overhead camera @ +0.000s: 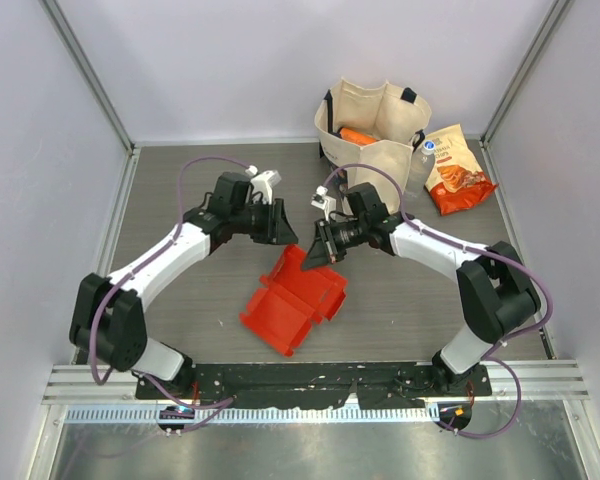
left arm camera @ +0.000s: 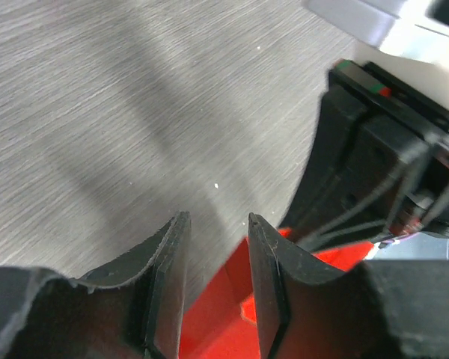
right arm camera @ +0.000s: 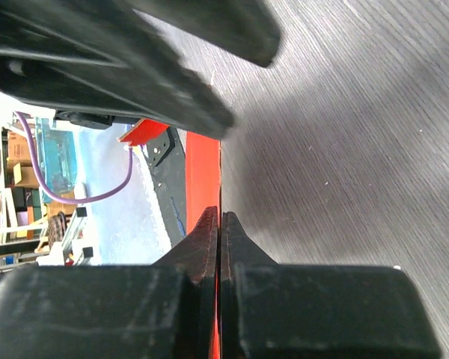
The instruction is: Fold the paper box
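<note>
the box sits mid-table, a touch toward the near edge, bright red and half formed: a flat panel lies down on the table while a flap stands tilted at its far end. the right gripper is on that raised flap at the box's far corner. from the right wrist, its fingers are pressed together with the thin red card running edge-on between them, so a firm pinch on the flap. the left gripper hangs just beside it on the far-left side of the box, tips close to the right one's. the left wrist view shows its fingers spread with a clear gap, nothing between them, red card below and the right gripper's black body near on the right. whether the left tips touch the card, can't tell. both arms reach in from the near edge and meet over the box. well apart, at the far right, stands a beige tote with something orange inside, and an orange-red snack bag lies near it.
</note>
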`<state>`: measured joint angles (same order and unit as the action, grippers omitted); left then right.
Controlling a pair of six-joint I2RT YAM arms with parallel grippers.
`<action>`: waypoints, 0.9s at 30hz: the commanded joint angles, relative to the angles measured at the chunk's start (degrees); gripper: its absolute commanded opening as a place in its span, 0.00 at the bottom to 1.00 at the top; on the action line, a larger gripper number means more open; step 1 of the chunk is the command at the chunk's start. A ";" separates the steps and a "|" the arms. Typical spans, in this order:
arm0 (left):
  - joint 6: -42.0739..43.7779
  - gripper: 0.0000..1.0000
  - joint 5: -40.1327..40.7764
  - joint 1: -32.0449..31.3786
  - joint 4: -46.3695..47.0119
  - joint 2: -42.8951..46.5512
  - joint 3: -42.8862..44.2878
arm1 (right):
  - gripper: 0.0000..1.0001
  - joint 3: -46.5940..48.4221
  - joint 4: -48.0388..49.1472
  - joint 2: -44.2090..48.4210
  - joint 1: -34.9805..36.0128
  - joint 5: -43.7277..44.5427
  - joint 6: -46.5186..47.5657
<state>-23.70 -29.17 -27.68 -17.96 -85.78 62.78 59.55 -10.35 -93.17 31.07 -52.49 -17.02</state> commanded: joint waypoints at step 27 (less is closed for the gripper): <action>-1.34 0.27 -11.96 3.51 1.60 5.18 -1.26 | 0.00 4.70 1.12 -1.40 0.92 2.83 2.42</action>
<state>-25.12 -36.91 -24.29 -18.68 -80.42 58.96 61.41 -11.00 -93.69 31.77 -50.63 -14.96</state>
